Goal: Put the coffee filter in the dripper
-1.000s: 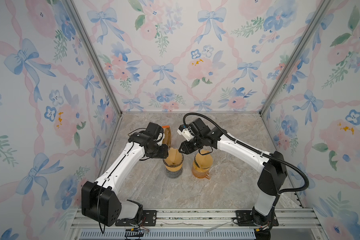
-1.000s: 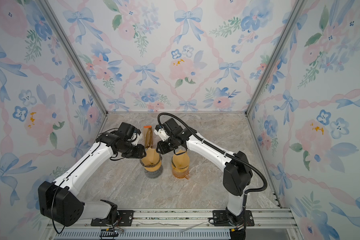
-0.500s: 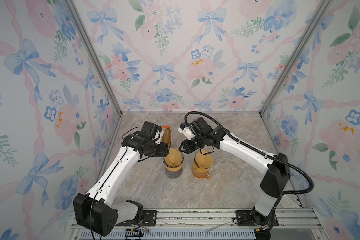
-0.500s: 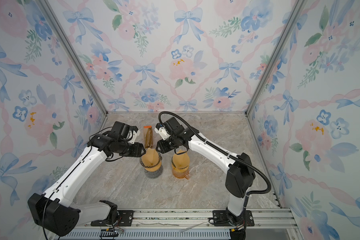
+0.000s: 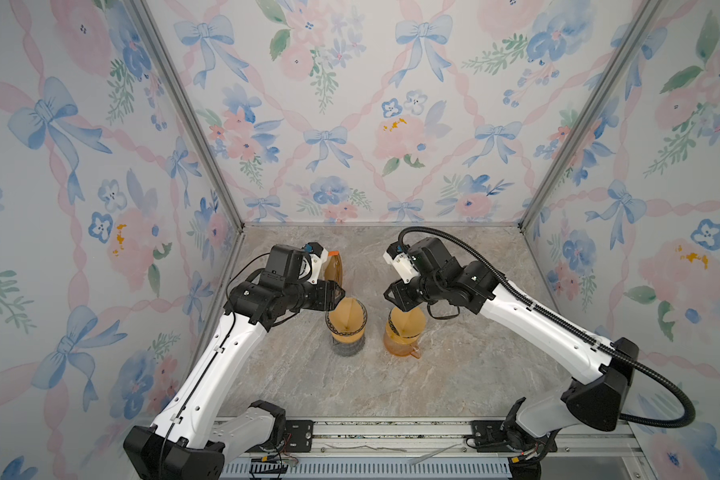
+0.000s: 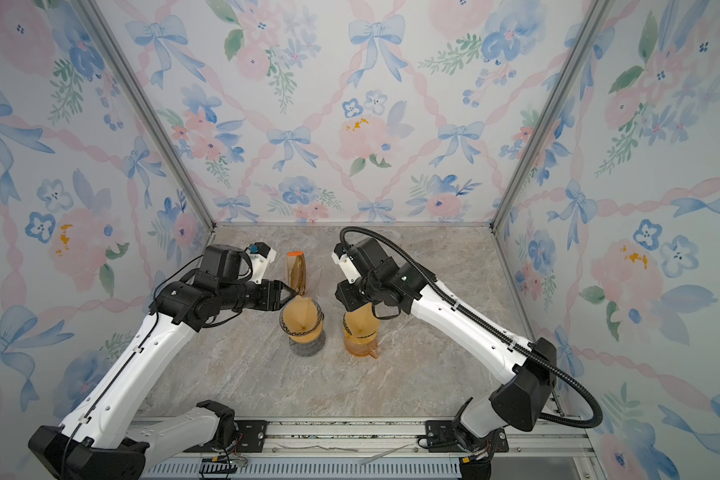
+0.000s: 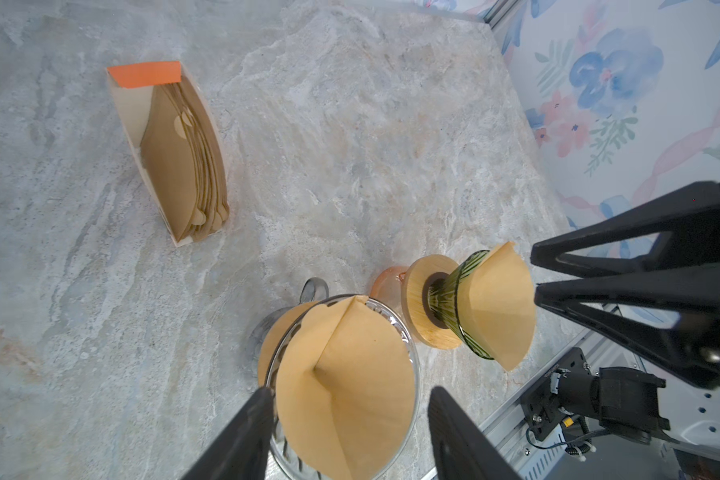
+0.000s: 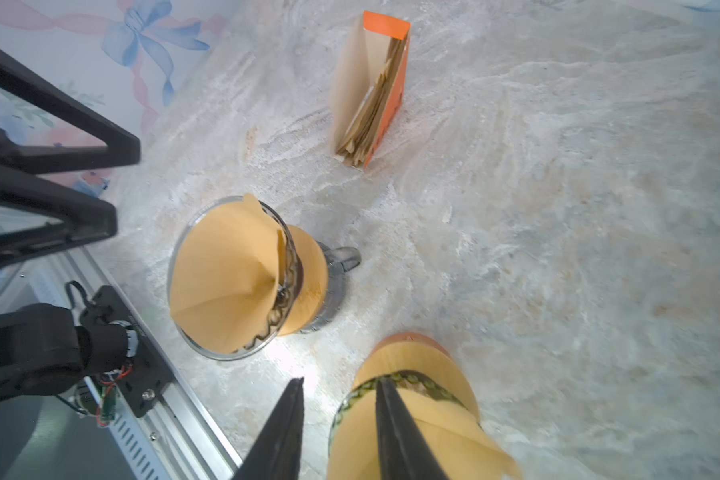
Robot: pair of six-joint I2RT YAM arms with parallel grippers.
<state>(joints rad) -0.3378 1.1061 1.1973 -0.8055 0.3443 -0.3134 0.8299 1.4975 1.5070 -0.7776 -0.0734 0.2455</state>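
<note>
Two drippers each hold a paper cone. The left gripper [image 5: 341,296] hangs, jaws wide apart, at the rim of the brown paper cone filter [image 5: 347,318] seated in the clear glass dripper [image 7: 391,318]. Rightward, a second filter [image 7: 499,307] fills the ribbed green glass dripper [image 7: 454,307], and the right gripper [image 8: 339,380] hovers near its rim, jaws narrowly apart.

L gripper [image 7: 350,390]: finger bases cut off at edge, L wrist view. R gripper [image 8: 339,382]: same, R wrist view; in both top views tips vs filter [image 5: 412,324] contact can't tell. R dripper [image 8: 412,380] blurred, cut by edge. Box [image 5: 335,272] part-hidden behind L arm [image 5: 292,266] in a top view.
</note>
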